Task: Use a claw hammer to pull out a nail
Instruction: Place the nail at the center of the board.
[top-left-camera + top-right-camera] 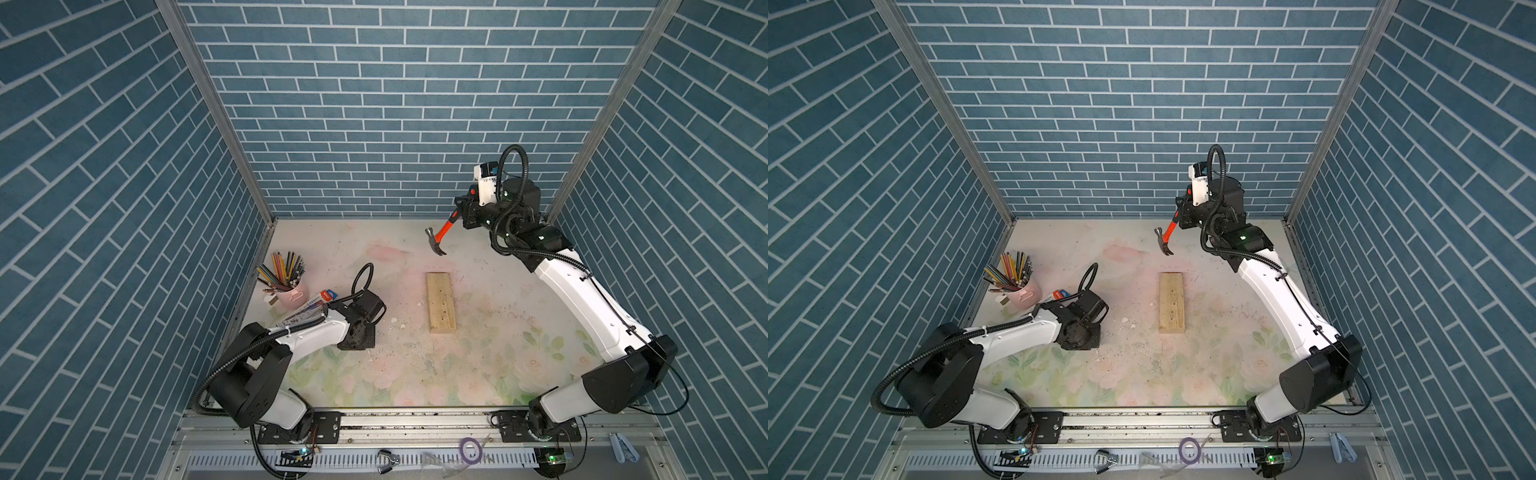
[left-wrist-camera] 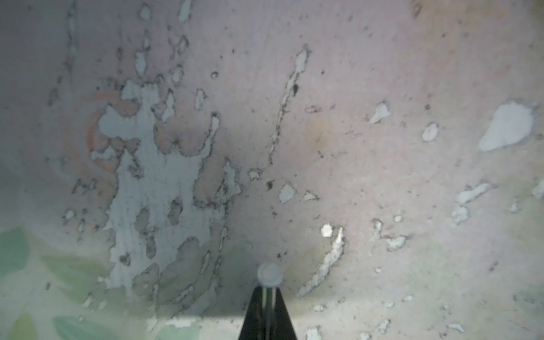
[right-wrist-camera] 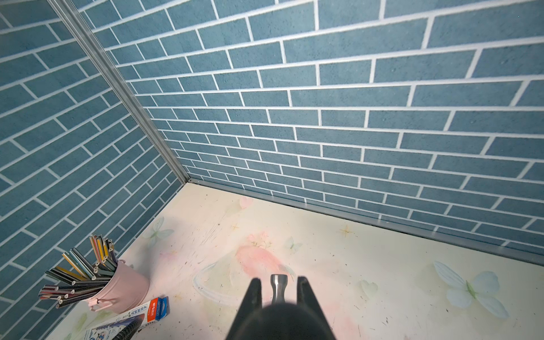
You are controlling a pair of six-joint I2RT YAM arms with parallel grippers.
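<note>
Right tool [image 1: 460, 208] clamps claw hammer [image 1: 444, 231] handle

Steel, wood, worn print
The claw hammer [image 1: 446, 227] has a polished metal head; the wood block [image 1: 441, 302] is pale and bare; the desk [image 1: 511, 286] covering is matt, scuffed, flaking.

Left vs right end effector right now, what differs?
Left end effector is low over the table, shut on a small round-headed nail; right end effector is raised near the back wall, shut on the claw hammer. Left faces the table; right faces the wall. Shared: both shut, both clear of the wooden block.
</note>
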